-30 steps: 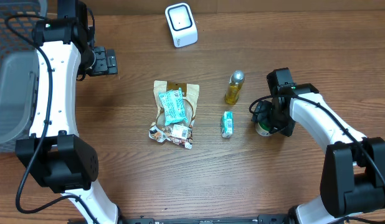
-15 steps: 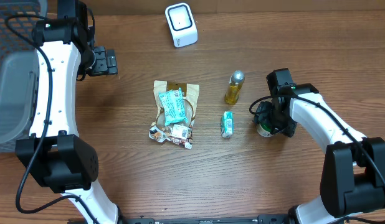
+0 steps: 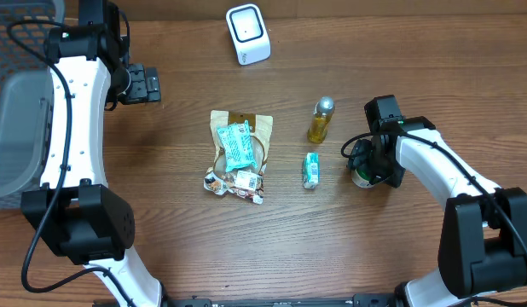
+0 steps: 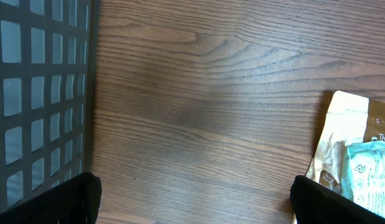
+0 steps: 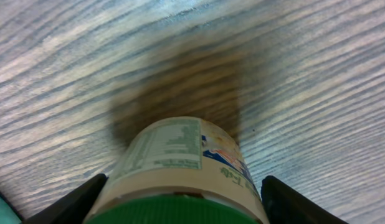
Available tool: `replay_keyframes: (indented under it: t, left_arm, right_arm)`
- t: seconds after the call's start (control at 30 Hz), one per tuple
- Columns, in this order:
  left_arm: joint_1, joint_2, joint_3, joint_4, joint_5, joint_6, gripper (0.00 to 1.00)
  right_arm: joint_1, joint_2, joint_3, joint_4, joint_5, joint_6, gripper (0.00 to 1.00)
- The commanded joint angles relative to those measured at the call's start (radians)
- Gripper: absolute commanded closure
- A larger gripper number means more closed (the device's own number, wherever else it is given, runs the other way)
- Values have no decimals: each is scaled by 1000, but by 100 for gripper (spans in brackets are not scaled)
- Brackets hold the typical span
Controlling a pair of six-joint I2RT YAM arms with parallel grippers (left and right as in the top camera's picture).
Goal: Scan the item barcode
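A jar with a green lid and a cream label (image 5: pixel 180 155) stands upright on the wooden table at the right (image 3: pixel 361 177). My right gripper (image 3: pixel 366 166) reaches down over it, open, one finger on each side of the jar close to its wall (image 5: pixel 183 208); I cannot tell whether the pads touch. The white barcode scanner (image 3: pixel 247 34) stands at the far middle edge of the table. My left gripper (image 3: pixel 144 83) hovers open and empty over bare wood at the far left (image 4: pixel 192 205).
A tan snack pouch (image 3: pixel 240 153) with a teal packet (image 3: pixel 238 143) on it lies mid-table; its corner shows in the left wrist view (image 4: pixel 351 149). A small green carton (image 3: pixel 311 170) and a yellow bottle (image 3: pixel 321 121) lie left of the jar. A dark mesh basket (image 3: pixel 16 102) borders the left edge.
The right gripper's fingers have drawn in slightly around the jar. The arms and the other items have not moved.
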Motion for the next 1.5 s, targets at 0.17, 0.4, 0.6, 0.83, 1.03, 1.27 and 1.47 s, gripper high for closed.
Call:
replay_keyframes:
  t: [0.17,0.4,0.6,0.83,1.03,1.27,1.47]
  left_arm:
    - [0,-3,16,1,-5,11,0]
    - [0,-3,16,1,-5,11,0]
    - [0,-3,16,1,-5,11,0]
    - [-2,-3,16,1,-5,11,0]
    - [-1,-3,16,2,-5,11,0]
    - [-1,-3,16,1,-5,11,0]
    - [0,-3,16,1,-5,11,0]
  right_arm:
    - [-1,-6,-6,8,14,-1,32]
    - [-1,-6,95,-93,13,0,40]
    - [-1,-6,341,-366,-19,-1,43]
    - [-1,-8,637,-661,-269,-98,60]
    - [0,-9,706,-709,-528,-133,60]
    - [47,-9,701,-671,-729,-123,74]
    - [146,-9,701,-656,-772,63,76]
